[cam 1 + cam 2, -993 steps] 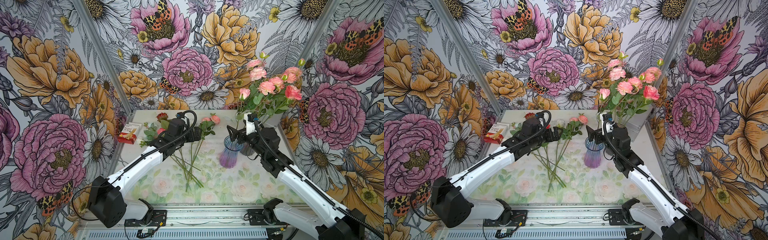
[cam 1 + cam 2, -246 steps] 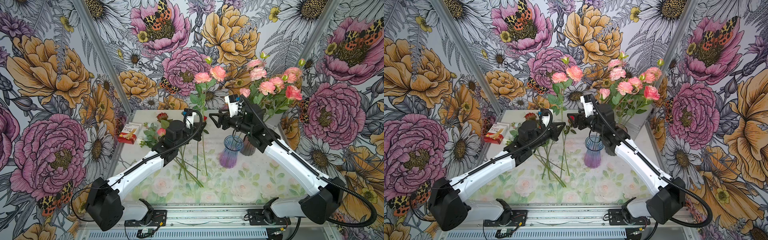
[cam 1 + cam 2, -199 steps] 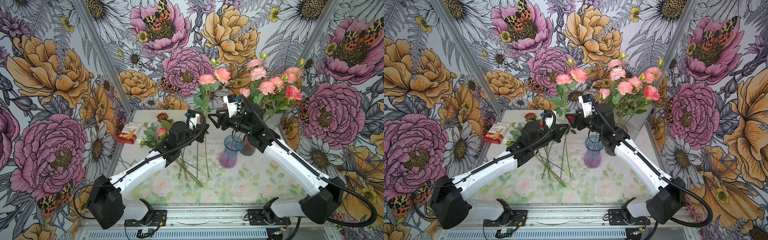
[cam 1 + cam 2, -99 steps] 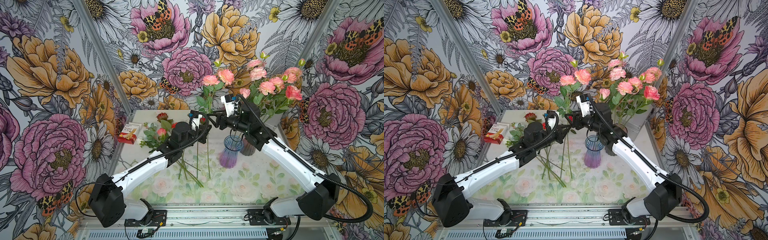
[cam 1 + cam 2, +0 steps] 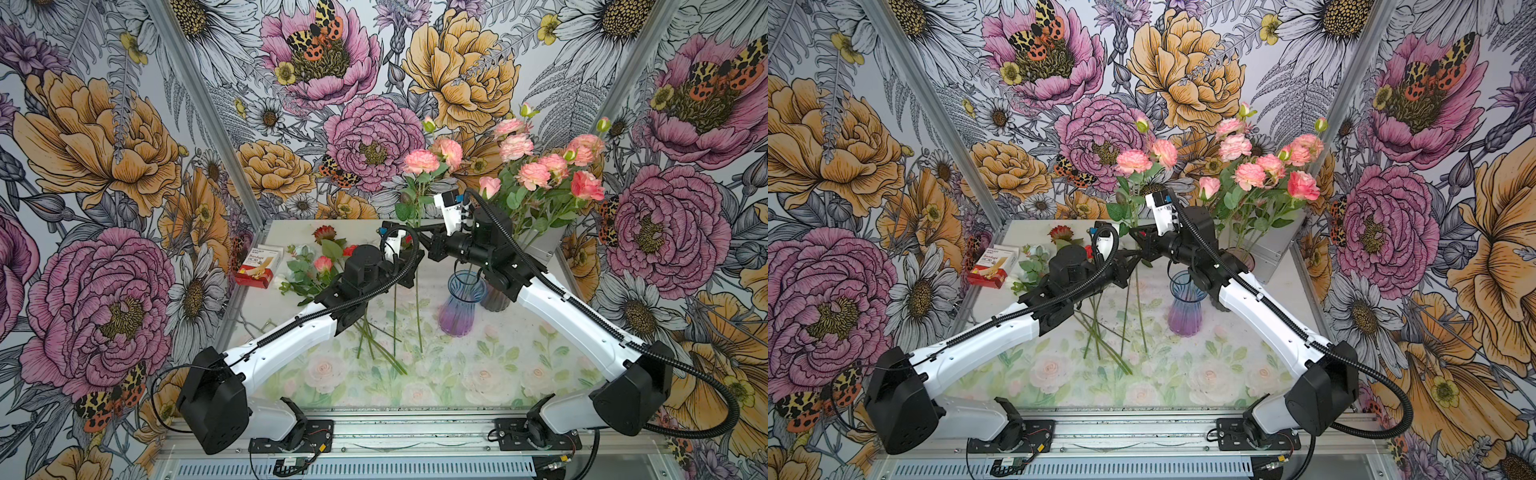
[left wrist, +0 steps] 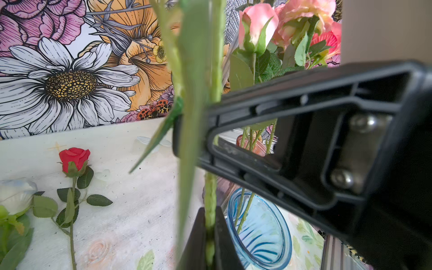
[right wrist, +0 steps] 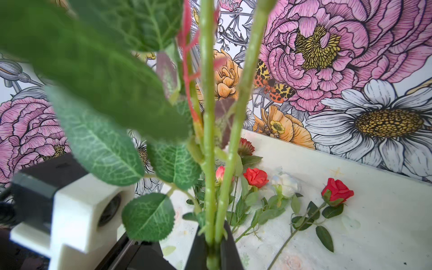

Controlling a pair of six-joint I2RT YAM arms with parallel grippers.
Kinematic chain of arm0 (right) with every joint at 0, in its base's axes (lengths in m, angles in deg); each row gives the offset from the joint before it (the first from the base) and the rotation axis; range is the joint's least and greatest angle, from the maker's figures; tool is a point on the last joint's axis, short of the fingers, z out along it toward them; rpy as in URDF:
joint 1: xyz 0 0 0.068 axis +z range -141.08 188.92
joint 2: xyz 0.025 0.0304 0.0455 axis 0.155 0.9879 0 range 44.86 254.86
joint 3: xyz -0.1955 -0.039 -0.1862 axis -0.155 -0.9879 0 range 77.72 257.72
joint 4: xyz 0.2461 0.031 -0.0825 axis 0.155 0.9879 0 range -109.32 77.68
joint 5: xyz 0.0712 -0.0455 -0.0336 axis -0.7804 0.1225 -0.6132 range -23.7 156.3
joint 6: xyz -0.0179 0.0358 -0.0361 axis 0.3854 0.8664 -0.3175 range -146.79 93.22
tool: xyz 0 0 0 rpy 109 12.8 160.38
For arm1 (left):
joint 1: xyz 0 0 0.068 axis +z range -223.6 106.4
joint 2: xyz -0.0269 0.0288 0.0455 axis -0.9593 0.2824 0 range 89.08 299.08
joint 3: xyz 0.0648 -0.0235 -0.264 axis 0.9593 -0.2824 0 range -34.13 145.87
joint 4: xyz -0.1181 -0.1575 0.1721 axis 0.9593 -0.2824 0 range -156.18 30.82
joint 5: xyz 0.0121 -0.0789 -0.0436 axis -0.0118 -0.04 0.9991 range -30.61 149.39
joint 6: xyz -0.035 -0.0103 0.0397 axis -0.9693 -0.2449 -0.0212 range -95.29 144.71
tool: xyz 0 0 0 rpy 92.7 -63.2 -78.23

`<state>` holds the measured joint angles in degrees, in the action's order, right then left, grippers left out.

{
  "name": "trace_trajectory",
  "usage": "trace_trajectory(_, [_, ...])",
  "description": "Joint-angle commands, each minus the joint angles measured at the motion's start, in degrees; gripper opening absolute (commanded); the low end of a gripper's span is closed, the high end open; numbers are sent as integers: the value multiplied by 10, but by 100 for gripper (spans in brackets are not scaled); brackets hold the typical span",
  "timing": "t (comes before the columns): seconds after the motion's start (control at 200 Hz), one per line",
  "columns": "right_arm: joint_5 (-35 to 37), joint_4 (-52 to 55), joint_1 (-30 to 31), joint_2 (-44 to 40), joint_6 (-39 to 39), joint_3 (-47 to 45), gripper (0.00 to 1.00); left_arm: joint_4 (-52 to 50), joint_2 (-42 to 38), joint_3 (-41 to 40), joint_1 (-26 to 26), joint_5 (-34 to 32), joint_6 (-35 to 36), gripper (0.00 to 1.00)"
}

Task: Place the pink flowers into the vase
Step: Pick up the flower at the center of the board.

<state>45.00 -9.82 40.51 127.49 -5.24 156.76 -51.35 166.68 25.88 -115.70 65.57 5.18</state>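
Now pink flowers [image 5: 419, 162] upright, blooms up, long axis vertical; left pincer [image 6: 210, 236] and right pincer [image 7: 214, 247] both clamp them.

I work in a staged robotics booth, not a home: wallpapered walls [image 5: 104, 137] of giant printed peonies and daisies, aluminium corner posts [image 5: 209, 112], a table [image 5: 498, 365] under a printed rose sheet, my left arm [image 5: 291, 345] and right arm [image 5: 573, 316] bolted to a metal rail [image 5: 395, 432].
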Motion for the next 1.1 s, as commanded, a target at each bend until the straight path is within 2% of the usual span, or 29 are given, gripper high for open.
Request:
trace_trajectory(0.0, [7,-7,2,0,-9,13,0,22,-11,15,-5,1,1,7])
trace_trajectory(0.12, [17,-7,1,-2,-11,12,0,21,-16,12,-5,-1,0,38])
trace_trajectory(0.2, [26,-7,0,-5,-15,11,0,16,-22,9,-5,-2,0,49])
trace_trajectory(0.48, [32,-6,-29,-3,-25,31,0,-39,-81,-28,-10,-14,7,54])
trace_trajectory(0.51, [30,-6,-33,-4,-25,36,0,-52,-90,-32,-10,-20,10,61])
trace_trajectory(0.61, [26,-5,-48,-12,-25,54,0,-87,-122,-52,-10,-40,21,69])
trace_trajectory(0.645, [25,-5,-53,-15,-26,61,0,-98,-132,-59,-10,-47,24,76])
trace_trajectory(0.83, [27,-3,-70,-51,-33,88,0,-143,-170,-79,-11,-74,40,98])
trace_trajectory(1.096, [58,1,-90,-118,-46,110,0,-164,-171,-75,-8,-86,55,98])
